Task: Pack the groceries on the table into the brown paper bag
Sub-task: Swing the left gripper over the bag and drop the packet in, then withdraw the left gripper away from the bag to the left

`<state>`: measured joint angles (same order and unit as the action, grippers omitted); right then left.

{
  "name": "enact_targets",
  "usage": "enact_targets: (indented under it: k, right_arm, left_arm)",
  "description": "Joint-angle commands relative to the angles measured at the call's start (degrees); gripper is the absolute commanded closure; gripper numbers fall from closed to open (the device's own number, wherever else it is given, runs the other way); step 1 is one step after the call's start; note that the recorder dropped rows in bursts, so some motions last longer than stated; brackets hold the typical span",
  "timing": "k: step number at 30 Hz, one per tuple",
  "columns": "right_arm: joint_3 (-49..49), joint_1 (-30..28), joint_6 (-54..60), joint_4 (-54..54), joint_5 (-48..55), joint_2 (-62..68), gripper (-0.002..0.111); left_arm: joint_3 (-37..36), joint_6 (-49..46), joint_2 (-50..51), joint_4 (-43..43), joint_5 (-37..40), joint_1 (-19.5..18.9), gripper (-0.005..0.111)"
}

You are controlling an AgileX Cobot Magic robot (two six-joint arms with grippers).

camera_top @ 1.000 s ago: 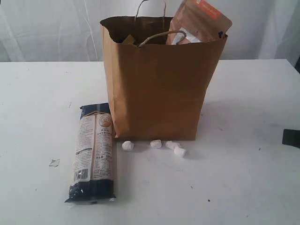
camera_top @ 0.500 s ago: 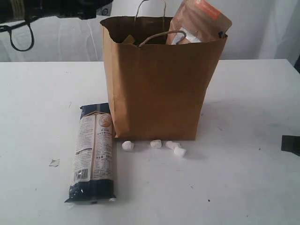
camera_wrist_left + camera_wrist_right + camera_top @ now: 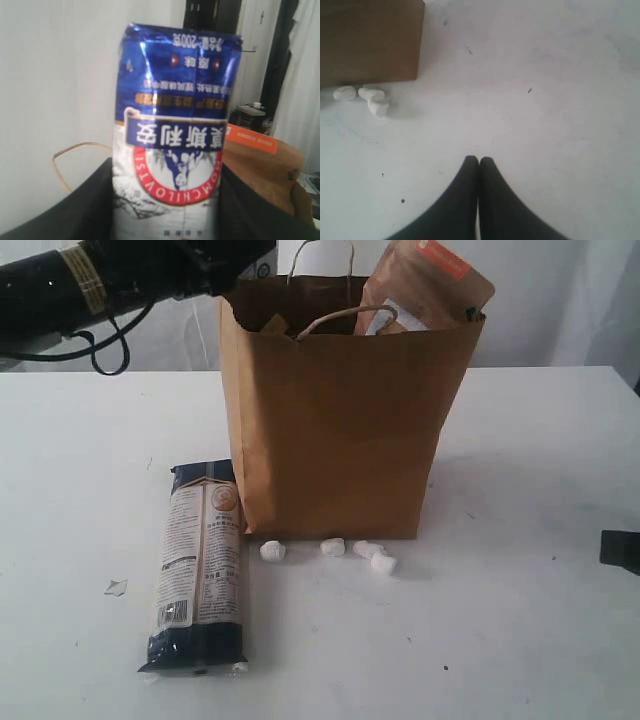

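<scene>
White worktop (image 3: 520, 440) carries the brown paper bag (image 3: 340, 430); our left jaws, clamped on a blue packet (image 3: 175, 100) lying lengthwise out from them, hang by its rim. Right jaws sit closed, well apart.

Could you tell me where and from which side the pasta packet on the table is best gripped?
Take the pasta packet across its narrow width near the middle, coming straight down. It lies flat on the table, so only its long edges offer the fingers a pinch, and a central grip should limit sagging. Its far end is crowded by the brown paper bag.
</scene>
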<state>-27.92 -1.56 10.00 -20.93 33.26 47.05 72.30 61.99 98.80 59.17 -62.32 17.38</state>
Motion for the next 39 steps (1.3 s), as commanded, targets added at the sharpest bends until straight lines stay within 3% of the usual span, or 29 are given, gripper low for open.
enact_targets:
  k: [1, 3, 8, 11, 27, 34, 37, 39]
  right_arm:
    - [0.2, -0.2, 0.3, 0.0, -0.3, 0.1, 0.108]
    - [0.2, -0.2, 0.3, 0.0, -0.3, 0.1, 0.108]
    - [0.2, -0.2, 0.3, 0.0, -0.4, 0.1, 0.108]
    - [0.2, -0.2, 0.3, -0.1, -0.4, 0.1, 0.108]
    - [0.2, -0.2, 0.3, -0.2, -0.4, 0.1, 0.108]
    - [0.2, -0.2, 0.3, -0.2, -0.1, 0.1, 0.108]
    - [0.2, -0.2, 0.3, -0.2, -0.1, 0.1, 0.108]
    - [0.2, -0.2, 0.3, -0.1, -0.1, 0.1, 0.108]
  left_arm:
    - [1.8, 0.1, 1.0, -0.4, -5.3, 0.0, 0.107]
    - [3.0, 0.7, 1.7, 4.0, -5.7, 0.1, 0.1]
    - [5.8, 1.4, 3.4, 12.5, -6.1, 1.0, 0.047]
    - [5.8, 1.7, 3.4, 12.3, -5.2, 1.0, 0.031]
    - [5.8, 0.4, 3.1, 7.7, -5.5, 0.0, 0.03]
    - [5.8, 1.7, 1.2, 7.8, -7.6, -7.2, 0.035]
    - [5.8, 6.2, -0.5, 7.8, -7.6, -11.9, 0.049]
    - [5.8, 8.9, -1.7, 8.3, -7.6, -15.7, 0.064]
